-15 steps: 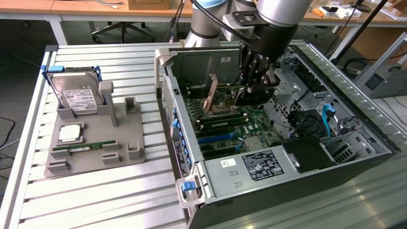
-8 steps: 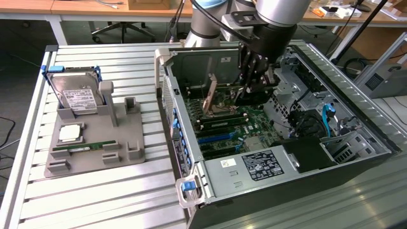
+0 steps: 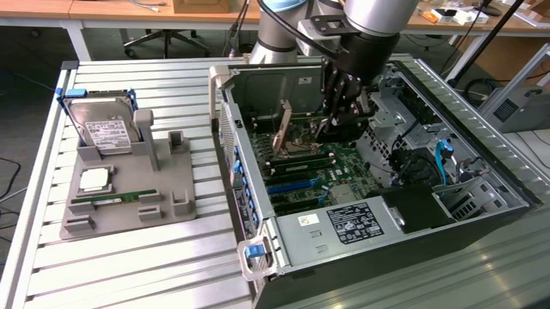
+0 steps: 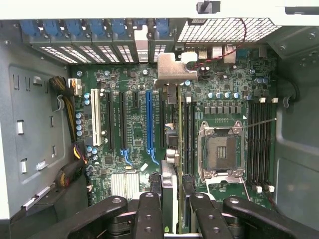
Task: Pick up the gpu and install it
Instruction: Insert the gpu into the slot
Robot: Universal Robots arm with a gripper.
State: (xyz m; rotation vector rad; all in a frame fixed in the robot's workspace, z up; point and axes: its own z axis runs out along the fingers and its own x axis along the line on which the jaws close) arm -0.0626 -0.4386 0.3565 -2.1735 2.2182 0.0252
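While the arm reaches into the open computer case [image 3: 257, 212] in the exterior view, its gripper [image 3: 333, 122] has its jaws clamped on the gpu [image 3: 282, 132], which stands on edge over the motherboard [image 3: 326, 170].

From the wrist view, the gpu [image 4: 178, 149] runs straight out from between the jaws, its silver bracket [image 4: 172, 69] at the far end.

My black pincer [image 3: 337, 122] grips the brown gpu [image 3: 282, 133] with its silver bracket [image 4: 172, 69]; the motherboard [image 4: 134, 134] is green, one slot [image 4: 149, 119] blue, the tabletop [image 3: 129, 270] ribbed silver.
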